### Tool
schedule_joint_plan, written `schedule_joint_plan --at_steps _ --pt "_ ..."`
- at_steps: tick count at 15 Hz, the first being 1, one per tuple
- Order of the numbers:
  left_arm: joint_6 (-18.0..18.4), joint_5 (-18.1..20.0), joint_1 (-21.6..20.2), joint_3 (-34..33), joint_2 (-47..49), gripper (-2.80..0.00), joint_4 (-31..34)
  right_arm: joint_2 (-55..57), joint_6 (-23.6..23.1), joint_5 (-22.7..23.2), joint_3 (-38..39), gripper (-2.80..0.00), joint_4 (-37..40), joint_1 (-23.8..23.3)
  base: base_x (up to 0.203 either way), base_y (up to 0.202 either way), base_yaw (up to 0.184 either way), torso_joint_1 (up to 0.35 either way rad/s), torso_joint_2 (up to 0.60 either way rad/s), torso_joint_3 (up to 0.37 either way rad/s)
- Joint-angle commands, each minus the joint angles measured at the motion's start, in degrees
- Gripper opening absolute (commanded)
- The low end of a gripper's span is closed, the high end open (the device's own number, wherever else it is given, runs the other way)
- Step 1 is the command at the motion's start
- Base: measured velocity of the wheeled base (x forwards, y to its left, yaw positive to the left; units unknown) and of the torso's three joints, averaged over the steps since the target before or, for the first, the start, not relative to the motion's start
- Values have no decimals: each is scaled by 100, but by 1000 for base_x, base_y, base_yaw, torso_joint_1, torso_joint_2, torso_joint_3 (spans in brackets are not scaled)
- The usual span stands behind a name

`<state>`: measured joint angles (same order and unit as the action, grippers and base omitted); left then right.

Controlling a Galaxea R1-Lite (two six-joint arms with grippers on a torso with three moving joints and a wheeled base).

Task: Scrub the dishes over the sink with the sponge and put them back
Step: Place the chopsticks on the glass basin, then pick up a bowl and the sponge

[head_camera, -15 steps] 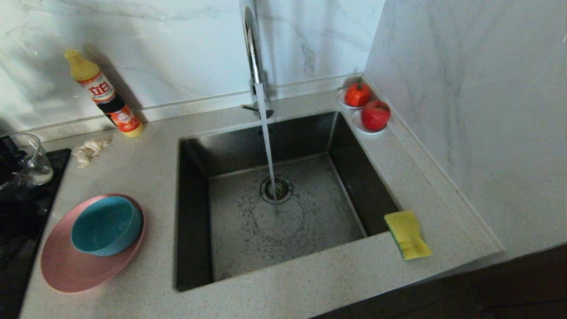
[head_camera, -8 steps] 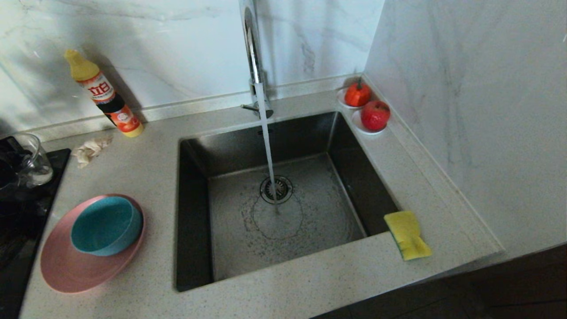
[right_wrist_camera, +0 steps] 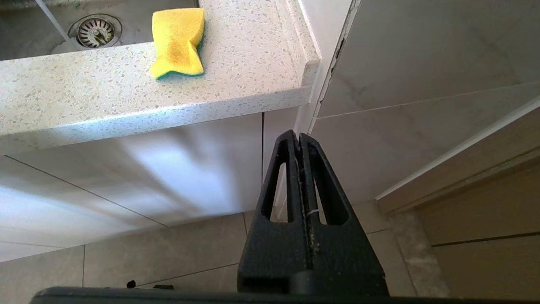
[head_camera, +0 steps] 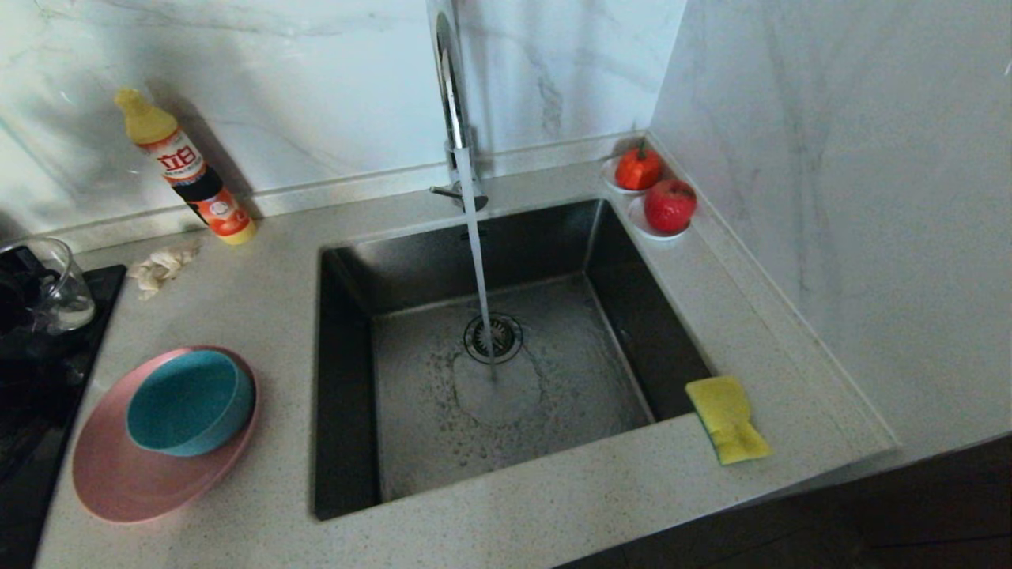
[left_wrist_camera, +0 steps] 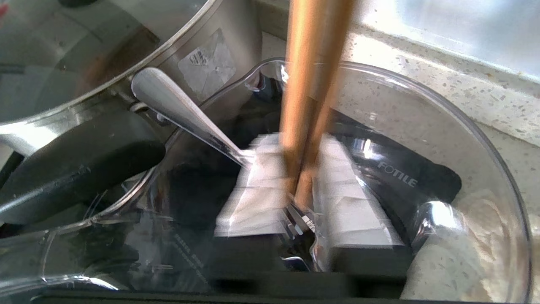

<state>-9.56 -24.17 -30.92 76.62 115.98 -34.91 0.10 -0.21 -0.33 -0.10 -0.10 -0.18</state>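
- Since a second ago, the plate, bowl and sponge have not shifted; water runs on.
- The left gripper (left_wrist_camera: 301, 202), fingers blurred, seems slightly parted around the chopsticks (left_wrist_camera: 310, 84) inside the glass jug (left_wrist_camera: 485, 139), beside a spoon (left_wrist_camera: 185, 114).
- The teal bowl (head_camera: 190, 401) sits on the pink plate (head_camera: 118, 474), left of the sink (head_camera: 506, 348).
- The sponge (head_camera: 726, 419) lies at the sink's right corner.
- The right gripper (right_wrist_camera: 298, 139) hangs pressed together and empty, below the counter (right_wrist_camera: 84, 93).

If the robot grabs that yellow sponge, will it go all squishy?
Probably yes. The sponge already looks pinched in at its middle, so it likely squashes easily. It seems light for its size. It lies flat on the counter beside the sink, so it should not roll.
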Motion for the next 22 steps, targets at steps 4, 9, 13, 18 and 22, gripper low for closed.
schedule_joint_plan --at_steps 4,9,13,18,22 --pt "-6 18 -2 37 -233 0 28 3 -5 -2 5 -280 1 1 0 0 0 0 0 0" --pt "-11 82 -2 184 -728 0 30 -1 -6 -2 5 -280 1 1 0 0 0 0 0 0" --pt "-14 79 5 179 -1206 0 57 7 -2 -2 1 -280 1 1 0 0 0 0 0 0" --pt "-17 163 -2 174 -2134 0 525 0 2 -2 1 -280 1 1 0 0 0 0 0 0" --pt "-172 772 -2 231 -2974 -280 1899 8 3 -2 1 -280 1 1 0 0 0 0 0 0"
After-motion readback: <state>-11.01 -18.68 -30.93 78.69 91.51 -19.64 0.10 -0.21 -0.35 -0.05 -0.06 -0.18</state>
